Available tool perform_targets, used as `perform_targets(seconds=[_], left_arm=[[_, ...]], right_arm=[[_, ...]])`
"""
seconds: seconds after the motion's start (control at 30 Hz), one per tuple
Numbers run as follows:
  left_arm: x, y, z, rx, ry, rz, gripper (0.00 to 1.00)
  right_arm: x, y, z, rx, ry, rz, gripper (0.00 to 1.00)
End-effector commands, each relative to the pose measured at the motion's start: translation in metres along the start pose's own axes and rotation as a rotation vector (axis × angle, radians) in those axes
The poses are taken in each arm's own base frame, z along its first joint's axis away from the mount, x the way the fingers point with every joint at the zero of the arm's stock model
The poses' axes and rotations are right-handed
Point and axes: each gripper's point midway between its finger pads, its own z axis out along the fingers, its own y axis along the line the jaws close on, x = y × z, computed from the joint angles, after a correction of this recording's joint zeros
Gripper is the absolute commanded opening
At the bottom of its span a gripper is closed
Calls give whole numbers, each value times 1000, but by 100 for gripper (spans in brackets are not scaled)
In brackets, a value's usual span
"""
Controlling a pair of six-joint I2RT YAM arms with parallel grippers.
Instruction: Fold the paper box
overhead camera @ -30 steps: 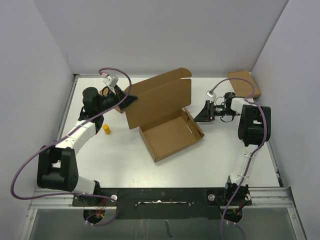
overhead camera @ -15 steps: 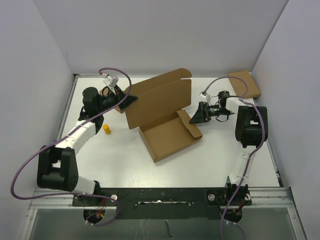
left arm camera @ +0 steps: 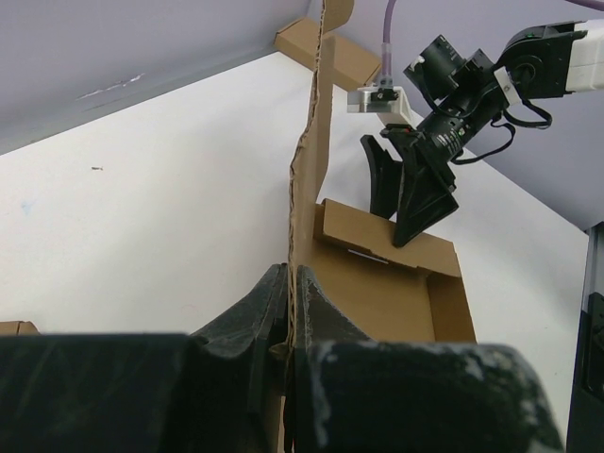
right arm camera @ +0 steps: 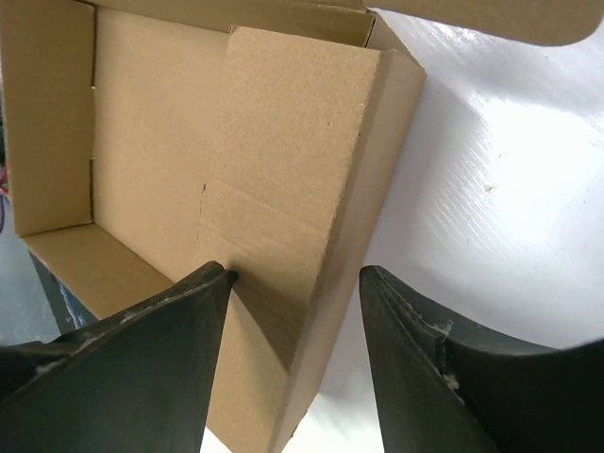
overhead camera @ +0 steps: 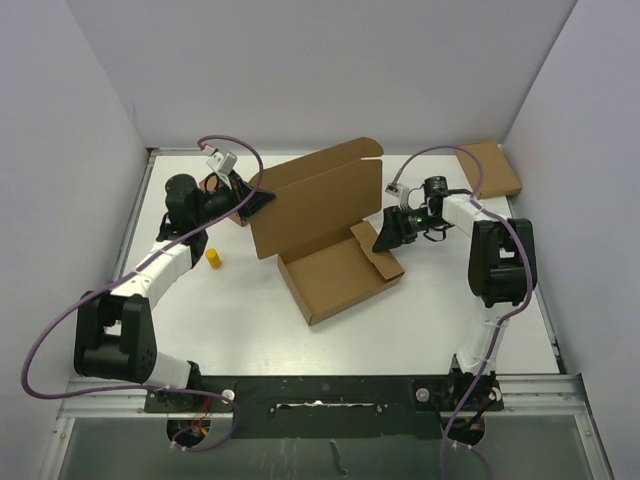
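Top external view showed the white worktop [overhead camera: 420,330] with the paper box [overhead camera: 335,270] lying near its middle, its tray open upward and its large lid panel standing upright along the tray's far-left side. A side flap at the tray's right wall leaned inward over the tray floor. The left end effector [overhead camera: 262,198] was pressed together on the lid's left edge, pinching the cardboard, which the left wrist view [left arm camera: 288,311] showed edge-on. The right end effector [overhead camera: 385,235] stood spread at the tray's right wall, one finger over the inward flap and the other outside above bare worktop. A flat brown cardboard box [overhead camera: 490,168] lay in the far right corner, well apart. A small yellow object [overhead camera: 213,258] stood left of the paper box
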Motion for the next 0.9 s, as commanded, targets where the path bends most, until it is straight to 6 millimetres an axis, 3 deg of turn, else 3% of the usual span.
perform_targets(seconds=[0.0,0.3,0.63,0.87], left_arm=[[-16,-6,3,26,-41,48,0],[-16,-6,3,27,-40,48,0],[-17,-7,3,29,-44,44,0],[-21,-14,3,36,-57,45,0]], right_arm=[[-6,0,-2,82,10,-72,56],[-3,-11,-1,248,77,-157,53],[-4,-26,-5,403,133,-238,38],[-3,-37,-2,480,170,-292,37]])
